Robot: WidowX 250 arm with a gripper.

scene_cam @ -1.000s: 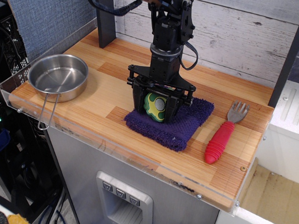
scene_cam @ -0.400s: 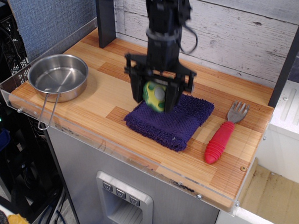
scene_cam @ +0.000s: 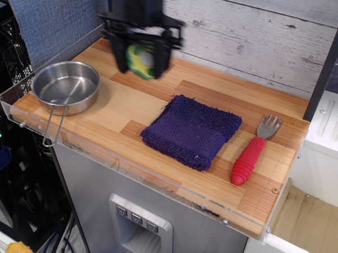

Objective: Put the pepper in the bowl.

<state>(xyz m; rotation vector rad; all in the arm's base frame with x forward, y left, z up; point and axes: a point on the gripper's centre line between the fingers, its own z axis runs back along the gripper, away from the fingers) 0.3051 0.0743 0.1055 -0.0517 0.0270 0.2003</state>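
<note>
The green pepper (scene_cam: 140, 61), with its yellow rim and pale centre, is held between my gripper's black fingers, lifted well above the wooden tabletop. My gripper (scene_cam: 141, 61) is shut on it and looks motion-blurred. It hangs to the upper right of the steel bowl (scene_cam: 65, 86), which stands empty at the table's left end with its wire loop handle (scene_cam: 53, 127) pointing over the front edge. The pepper is about half a bowl's width to the right of the bowl's rim.
A purple cloth (scene_cam: 192, 130) lies in the middle of the table. A red-handled fork (scene_cam: 252, 151) lies to its right. A clear plastic lip (scene_cam: 25, 74) runs along the left and front edges. A dark post (scene_cam: 118, 37) stands behind the gripper.
My gripper has lifted the pepper off the purple cloth and carried it up and to the left, toward the bowl. The cloth now lies bare.
</note>
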